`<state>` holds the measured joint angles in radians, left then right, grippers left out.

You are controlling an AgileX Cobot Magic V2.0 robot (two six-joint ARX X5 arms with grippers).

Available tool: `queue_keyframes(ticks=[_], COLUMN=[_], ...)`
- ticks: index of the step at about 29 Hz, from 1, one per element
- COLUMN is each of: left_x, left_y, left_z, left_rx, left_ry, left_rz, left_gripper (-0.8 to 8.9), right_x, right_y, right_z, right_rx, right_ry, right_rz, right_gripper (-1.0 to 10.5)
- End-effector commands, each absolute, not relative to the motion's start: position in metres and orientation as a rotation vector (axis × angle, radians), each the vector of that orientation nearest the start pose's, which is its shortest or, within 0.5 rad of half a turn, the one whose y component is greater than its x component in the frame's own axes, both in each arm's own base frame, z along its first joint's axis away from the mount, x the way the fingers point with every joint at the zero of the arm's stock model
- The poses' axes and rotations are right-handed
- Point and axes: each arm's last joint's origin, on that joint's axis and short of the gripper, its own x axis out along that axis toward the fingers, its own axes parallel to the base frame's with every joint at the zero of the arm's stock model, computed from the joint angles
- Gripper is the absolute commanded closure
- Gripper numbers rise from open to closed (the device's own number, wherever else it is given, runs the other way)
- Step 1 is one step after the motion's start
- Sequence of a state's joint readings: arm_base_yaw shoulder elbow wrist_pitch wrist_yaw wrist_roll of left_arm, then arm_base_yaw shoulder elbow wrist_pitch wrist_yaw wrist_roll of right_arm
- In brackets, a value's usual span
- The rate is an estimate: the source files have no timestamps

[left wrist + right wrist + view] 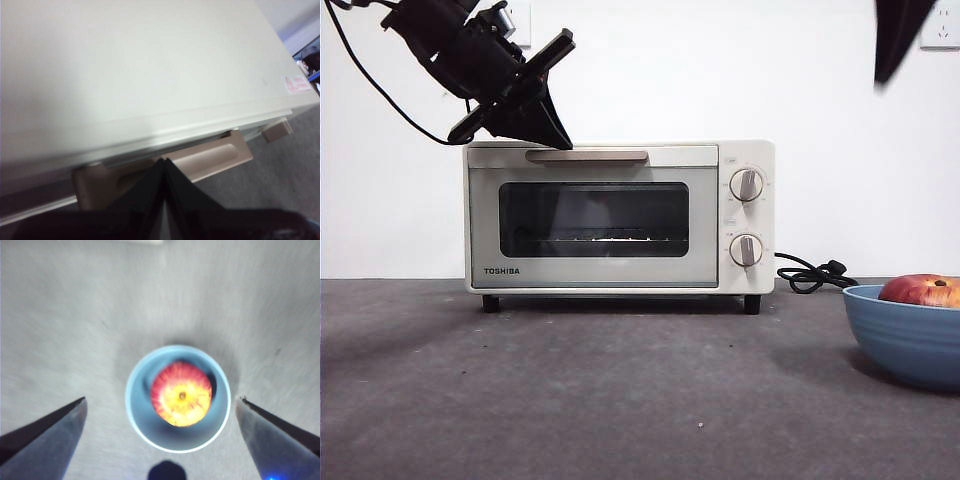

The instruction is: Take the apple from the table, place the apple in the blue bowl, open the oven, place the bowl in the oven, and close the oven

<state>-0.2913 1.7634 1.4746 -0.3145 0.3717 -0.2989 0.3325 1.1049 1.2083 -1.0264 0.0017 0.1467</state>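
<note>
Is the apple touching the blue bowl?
Touching. In the right wrist view the apple sits down inside the bowl, resting on its bottom. The front view shows just its top peeking over the rim.

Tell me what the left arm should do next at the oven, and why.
Probably lower the left gripper onto the beige handle and pull it to swing the oven door down. The apple already sits in the blue bowl, the door looks closed, and the shut gripper hovers just above the handle's left part. The right gripper is moving, open, above the bowl.
</note>
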Motion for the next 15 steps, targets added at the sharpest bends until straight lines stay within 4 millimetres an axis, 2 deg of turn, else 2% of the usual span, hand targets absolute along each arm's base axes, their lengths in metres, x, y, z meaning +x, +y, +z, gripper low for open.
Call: queue_keyframes(ticks=[1,4,9,15], left_x=[0.376,0.371,0.364,0.358], left_y=[-0.130,-0.135,-0.142,-0.145], left_z=[0.263,0.260,0.256,0.252], left_rx=[-0.249,-0.190,-0.097,-0.049], left_ry=[0.871,0.909,0.950,0.998], left_rz=[-0.524,-0.550,-0.549,-0.560], left_gripper=[8.19,8.19,8.19,8.19], right_x=[0.170,0.151,0.120,0.099], right_y=[0.059,0.052,0.042,0.034], right_z=[0.371,0.396,0.426,0.430], right_rx=[0.010,0.030,0.057,0.055], right_ry=[0.836,0.724,0.585,0.590], right_rz=[0.250,0.264,0.280,0.279], right_gripper=[4.6,6.0,9.6,9.6])
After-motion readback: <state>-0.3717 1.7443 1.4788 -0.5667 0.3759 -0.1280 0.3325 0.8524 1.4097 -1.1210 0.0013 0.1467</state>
